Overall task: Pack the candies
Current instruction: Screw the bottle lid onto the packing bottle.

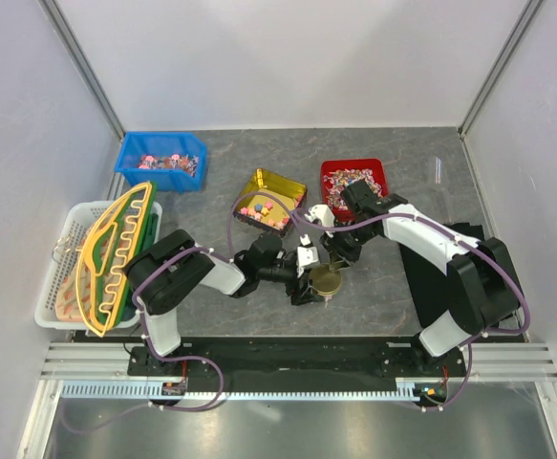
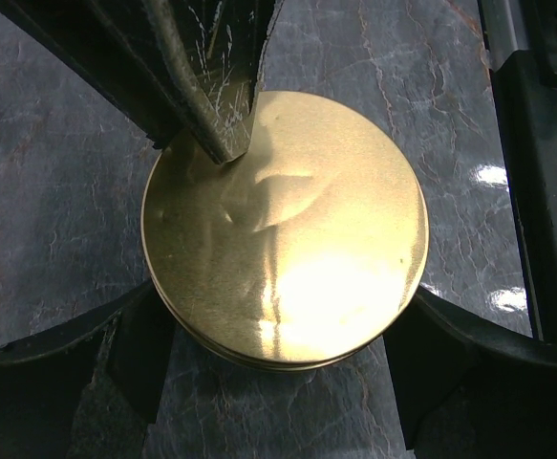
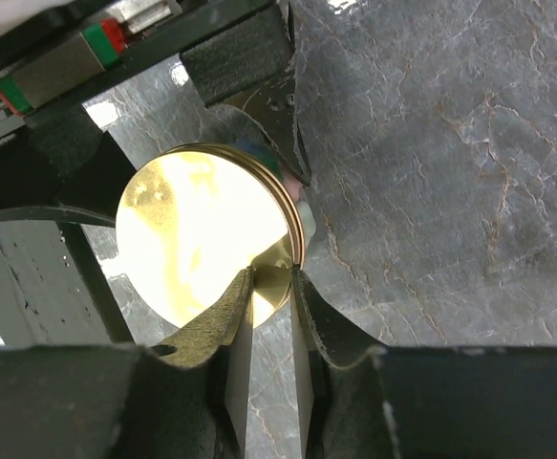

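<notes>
A clear jar of candies stands between the fingers of the left gripper (image 2: 280,335), which are spread wide with one pad against each side of it, clamping it. A gold lid (image 2: 288,229) lies on top, slightly askew. The right gripper (image 3: 270,287) reaches in from the opposite side, fingers nearly together, tips over the lid. Candies (image 1: 264,210) in mixed colours lie in the yellow bin (image 1: 283,180) just beyond the left gripper, apart from both hands.

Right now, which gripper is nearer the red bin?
Right, slightly. The right gripper has its fingertips over the jar's gold lid on the side facing the red bin. The left gripper straddles the same jar from the left, a little farther from the bin.
</notes>
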